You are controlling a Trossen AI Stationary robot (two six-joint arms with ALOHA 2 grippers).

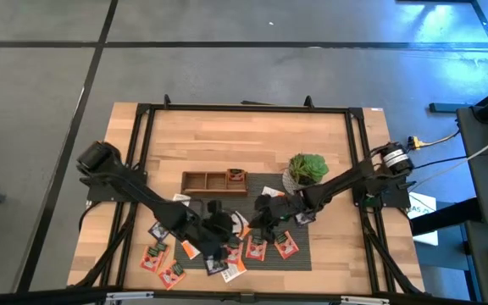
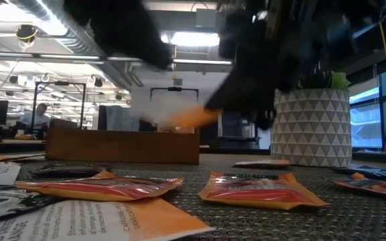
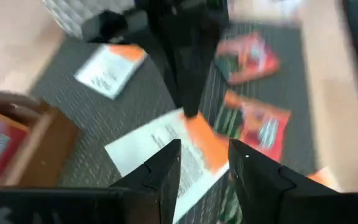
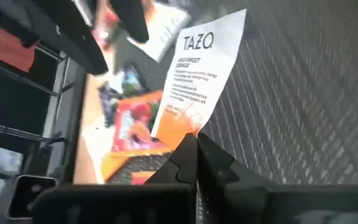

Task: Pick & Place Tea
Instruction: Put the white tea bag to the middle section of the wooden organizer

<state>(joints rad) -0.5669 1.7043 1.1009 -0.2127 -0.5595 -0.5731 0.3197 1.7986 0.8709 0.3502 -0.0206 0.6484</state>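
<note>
Right pincer point(image 4: 194, 144) pressed together on the orange corner of a white sachet point(image 4: 201, 68), pinching it at its edge; in the wrist view the sachet hangs off the fingertips over the grey mat point(image 4: 316, 93). From above, this pincer point(image 1: 265, 212) sits near bench centre, just at 7 o'clock of the plant point(image 1: 306, 169) and at 4 o'clock of the tray point(image 1: 214, 181). Left pincer point(image 3: 204, 163) spread, holding nothing, poised over the same white sachet point(image 3: 166, 149) with the right arm's fingertips already pinching it; from above it point(image 1: 219, 233) lies at 6 o'clock of the tray. The rest of the tea lies scattered on the mat and the bench point(image 1: 252, 135) at the near side, red ones point(image 1: 286, 246) at 5 o'clock of the tray, more point(image 1: 152, 258) at 7 o'clock; one packet already in the tray's right compartment point(image 1: 236, 176). Step in hand, as I judge it: lift and carry to the tray. The grip is only on a corner, so the sachet may swing or slip; lift straight and slowly, keep clear of the left arm close by, pass well aside of the plant, and release low over a compartment so the flat packet drops in rather than catching on the wooden wall.
</note>
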